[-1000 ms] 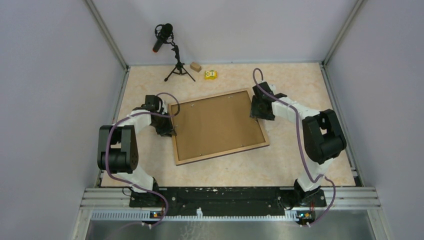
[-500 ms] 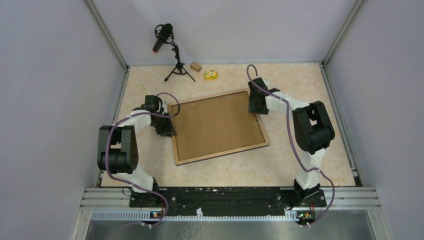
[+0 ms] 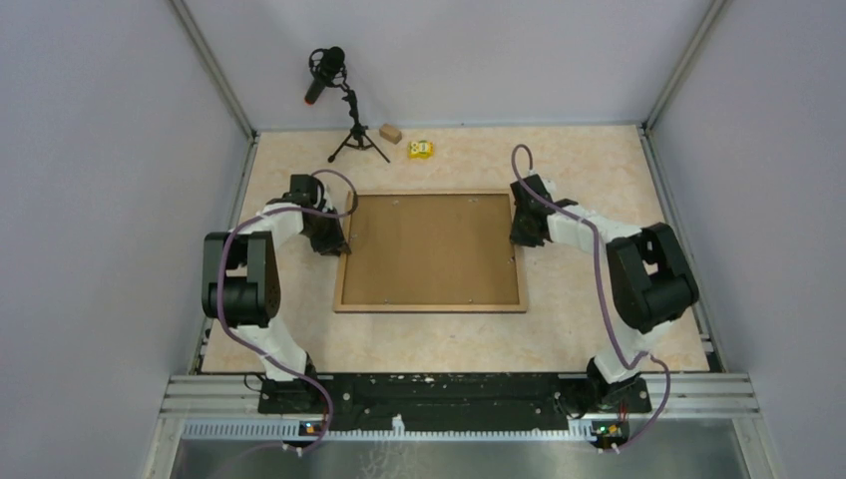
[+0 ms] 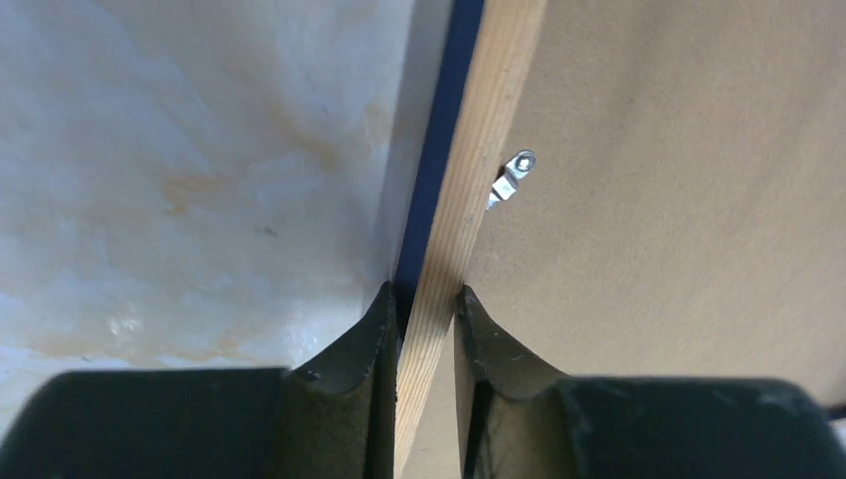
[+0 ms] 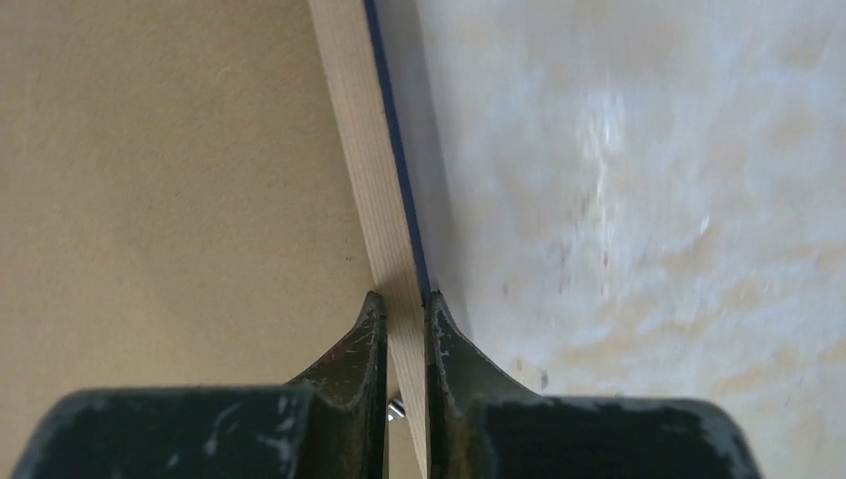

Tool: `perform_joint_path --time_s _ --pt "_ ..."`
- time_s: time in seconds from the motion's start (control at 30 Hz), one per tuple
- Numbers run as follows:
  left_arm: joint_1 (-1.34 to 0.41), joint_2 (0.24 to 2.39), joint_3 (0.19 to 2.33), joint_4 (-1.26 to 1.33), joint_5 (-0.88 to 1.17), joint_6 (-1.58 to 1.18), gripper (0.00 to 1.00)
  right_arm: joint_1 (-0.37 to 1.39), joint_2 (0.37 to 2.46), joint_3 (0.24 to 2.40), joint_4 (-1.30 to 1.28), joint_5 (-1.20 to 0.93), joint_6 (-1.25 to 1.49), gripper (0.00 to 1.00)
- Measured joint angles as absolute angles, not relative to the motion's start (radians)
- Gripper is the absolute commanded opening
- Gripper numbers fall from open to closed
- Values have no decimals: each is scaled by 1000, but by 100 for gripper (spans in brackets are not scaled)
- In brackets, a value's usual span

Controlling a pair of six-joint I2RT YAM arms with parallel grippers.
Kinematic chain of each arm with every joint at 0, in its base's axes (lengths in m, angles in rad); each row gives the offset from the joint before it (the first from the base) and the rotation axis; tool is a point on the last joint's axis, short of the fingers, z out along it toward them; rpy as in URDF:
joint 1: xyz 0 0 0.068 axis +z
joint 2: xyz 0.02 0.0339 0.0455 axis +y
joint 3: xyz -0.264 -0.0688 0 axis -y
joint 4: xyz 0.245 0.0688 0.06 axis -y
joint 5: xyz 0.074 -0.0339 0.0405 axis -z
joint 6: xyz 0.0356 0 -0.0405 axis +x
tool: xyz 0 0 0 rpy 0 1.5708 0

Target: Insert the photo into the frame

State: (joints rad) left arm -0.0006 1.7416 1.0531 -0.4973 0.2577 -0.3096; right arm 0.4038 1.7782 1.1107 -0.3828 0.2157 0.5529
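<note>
**While both grippers pinch its rim, the frame lies back-up**

Because the frame lies flat on the table with its light wood side up and its dark blue side down, we see only the brown backing board that fills it. The photo shows in no view. If it is already in the frame, it sits under that board, and we cannot tell.

We hold the frame from two opposite sides. The left gripper is at the frame's left rim and the right gripper at its right rim, both about midway along. We judge that this pairing suits a wide, thin thing: gripped at one rim only, it would swing or sag, while two grips let us slide, turn or lift it as one piece.

In the left wrist view the fingers are drawn nearly together on the rim. One lies on the frame's outer, blue edge and the other on the inner side over the board, with the wood strip pinched between them. A small metal tab sits at the rim's inner edge, just ahead of the fingers. We cannot tell whether it locks the board down.

In the right wrist view the fingers are pressed close too, with the thin rim clamped between them.

Beyond the frame's far edge, well apart from it, stand a microphone on its tripod, a wooden block and a small yellow thing.
</note>
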Motion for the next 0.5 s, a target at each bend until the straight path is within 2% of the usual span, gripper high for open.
perform_joint_path --time_s 0.07,0.1,0.2,0.3,0.33,0.5 --pt "-1 1766 1085 -498 250 -307 44 405 1701 1009 -347 182 582 11" --pt "-1 1776 1099 -497 248 -309 51 405 1656 955 -330 159 600 18" --pt "-1 1793 1138 -490 253 -333 71 406 1543 813 -271 61 650 50" --pt "-4 1766 1141 -490 245 -347 94 416 1502 760 -262 -15 645 74" --pt "-5 1740 1130 -489 244 -352 98 417 1496 763 -262 -28 630 78" --pt "-11 1476 977 -498 261 -391 98 419 1493 853 -343 14 514 96"
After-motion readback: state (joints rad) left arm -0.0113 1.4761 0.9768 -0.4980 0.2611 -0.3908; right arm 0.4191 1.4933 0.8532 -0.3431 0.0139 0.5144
